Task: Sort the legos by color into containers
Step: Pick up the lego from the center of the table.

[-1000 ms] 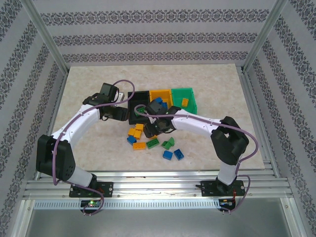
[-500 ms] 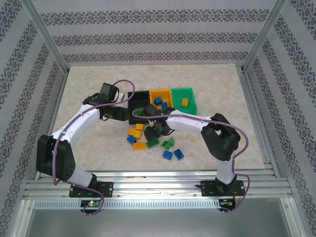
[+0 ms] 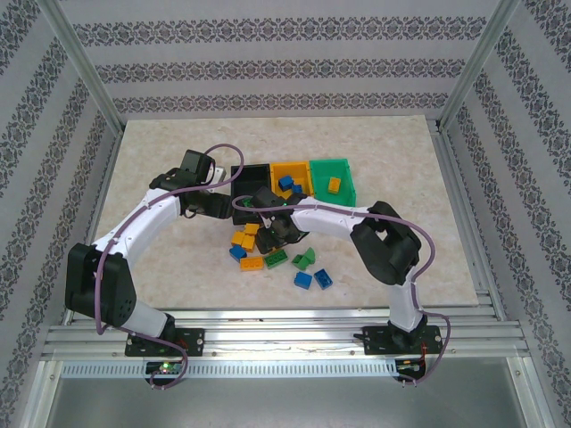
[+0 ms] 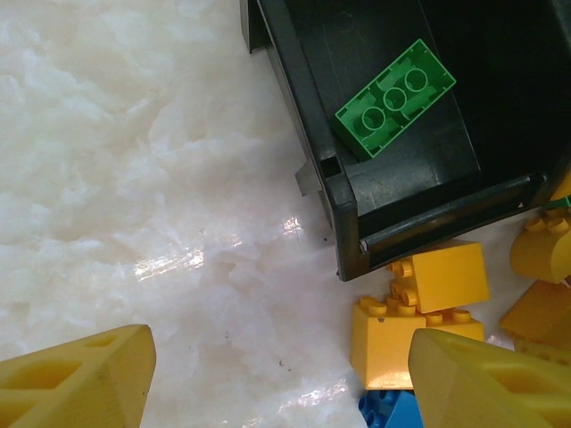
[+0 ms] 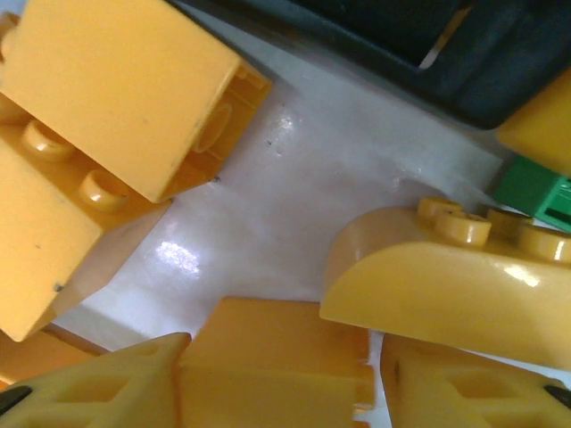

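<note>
Right gripper [image 5: 281, 379] straddles a small orange-yellow studded plastic brick [image 5: 268, 330], jaws about half open (not clamped). Next: squeeze.

right wrist | end effector [image 5: 281, 352] straddles yellow lego [image 5: 268, 388] | curved yellow lego [image 5: 446, 276] beside | black bin [image 5: 428, 45] at top

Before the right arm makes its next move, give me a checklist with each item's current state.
1. Right claw straddles an orange-yellow brick: ok.
2. Grip closed firmly on it: not yet.
3. Neighbours clear of the fingers: not ok; a curved orange-yellow brick crowds one finger.
4. Left claw open, empty, beside the black bin: ok.
5. One colour per bin: ok; green brick in black bin, blue bricks in orange-yellow bin, lone orange-yellow brick in green bin.
</note>
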Available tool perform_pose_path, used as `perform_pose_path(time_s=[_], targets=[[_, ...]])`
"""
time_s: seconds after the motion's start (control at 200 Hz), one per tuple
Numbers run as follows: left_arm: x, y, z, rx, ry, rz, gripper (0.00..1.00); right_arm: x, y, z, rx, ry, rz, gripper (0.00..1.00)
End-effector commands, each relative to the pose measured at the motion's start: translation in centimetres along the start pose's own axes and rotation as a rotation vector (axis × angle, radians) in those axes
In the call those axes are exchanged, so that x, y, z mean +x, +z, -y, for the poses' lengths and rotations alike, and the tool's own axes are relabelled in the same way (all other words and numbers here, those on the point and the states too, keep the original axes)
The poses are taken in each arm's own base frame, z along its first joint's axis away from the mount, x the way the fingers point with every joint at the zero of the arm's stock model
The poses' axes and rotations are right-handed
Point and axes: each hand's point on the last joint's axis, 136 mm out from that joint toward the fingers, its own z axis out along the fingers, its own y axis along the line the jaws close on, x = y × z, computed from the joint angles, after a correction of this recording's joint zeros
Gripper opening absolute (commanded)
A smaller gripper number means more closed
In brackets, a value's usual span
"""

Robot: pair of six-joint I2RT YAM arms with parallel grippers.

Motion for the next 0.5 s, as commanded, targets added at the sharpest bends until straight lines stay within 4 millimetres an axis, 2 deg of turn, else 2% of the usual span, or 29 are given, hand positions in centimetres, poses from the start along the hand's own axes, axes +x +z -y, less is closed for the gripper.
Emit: perform_pose_path(time_s=[0.0, 0.155, 0.25, 0.365, 0.495], targets=[[0.1, -0.1, -0.4, -0.001, -0.013, -0.009, 0.75, 0.2, -0.2, -0.6, -0.009, -0.007, -0.012, 0.52], [0.2, 0.1, -0.3, 0.004, -0.014, -0.015, 0.75, -0.2, -1.2, -0.8, -0.018, -0.018, 0.017, 0.40], [0.2, 0.2, -0.4, 0.003, -0.014, -0.018, 0.75, -0.9, -2.5, -0.7, -0.013, -0.026, 0.054, 0.39], [0.2, 0.2, -0.4, 0.005, -0.014, -0.018, 0.75, -2.0, -4.9, -0.5, -0.022, -0.021, 0.120, 0.38], [0.3, 0.2, -0.3, 0.005, -0.013, -0.019, 0.75, -3.7, -8.1, 1.2, -0.038, 0.028, 0.213, 0.38]])
